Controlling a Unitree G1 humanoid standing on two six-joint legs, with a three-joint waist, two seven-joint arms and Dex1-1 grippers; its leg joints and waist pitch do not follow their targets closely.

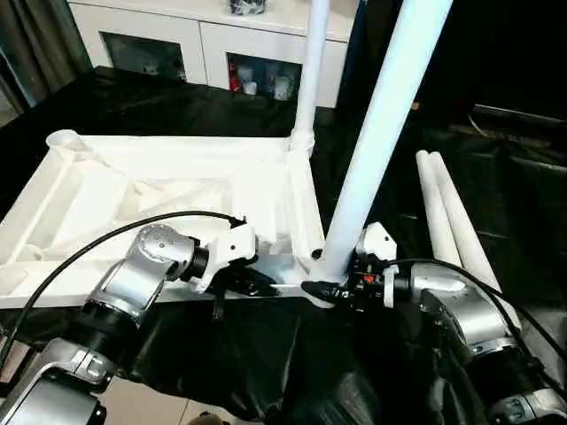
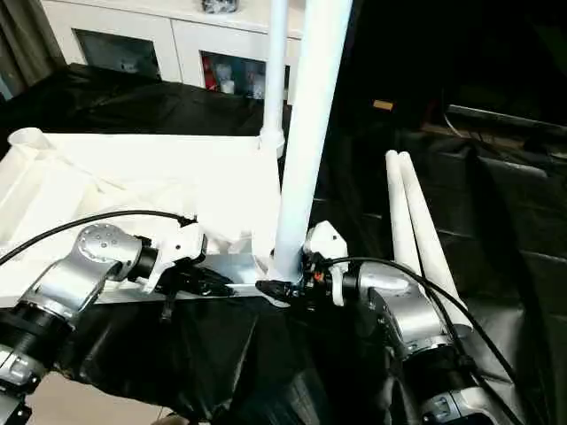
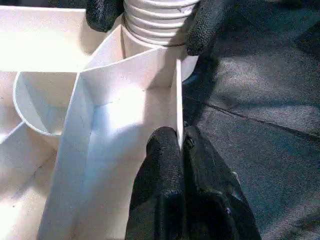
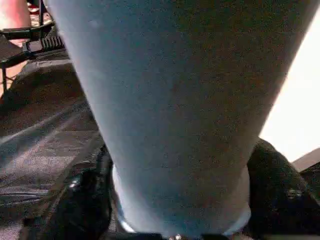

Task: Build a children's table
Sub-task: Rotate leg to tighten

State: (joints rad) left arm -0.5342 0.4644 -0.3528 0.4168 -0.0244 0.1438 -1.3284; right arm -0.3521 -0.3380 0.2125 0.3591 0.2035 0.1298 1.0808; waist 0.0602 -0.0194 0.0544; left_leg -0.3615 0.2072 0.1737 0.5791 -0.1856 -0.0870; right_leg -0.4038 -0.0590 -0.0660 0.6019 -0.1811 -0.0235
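Black cloth covers the desk (image 1: 159, 106); behind it stands a white cabinet (image 1: 204, 40) w/ glass doors.

Tabletop (image 1: 168, 190) lies upside down on the cloth, ribbed underside up. Far leg (image 1: 308, 80) already stands upright in the far corner socket on the robot's right side. Near leg (image 1: 376, 142) is in the near socket on that side, leaning a bit; in the left wrist view its ribbed end sits in the socket mouth w/ ridges showing above the rim, so prob. not fully seated yet.

Right claw (image 1: 330, 289) is closed around the base of the near leg, one black finger each side of the tube. Left claw (image 3: 181, 150) is pinched shut on the tabletop's thin edge wall just beside that socket, steadying the slab.

Two spare legs (image 1: 452, 221) lie side by side on the cloth to the robot's right, apart from the tabletop. Open socket (image 1: 64, 140) at the far left corner is empty; near-left corner is hidden by the left arm, can't tell.

Judgement: approx. halfway. One leg in, second being driven home, two legs left to fit on the left side, then flip the table upright. Next step prob. needs more pushing or twisting on the near leg until the ridges vanish.
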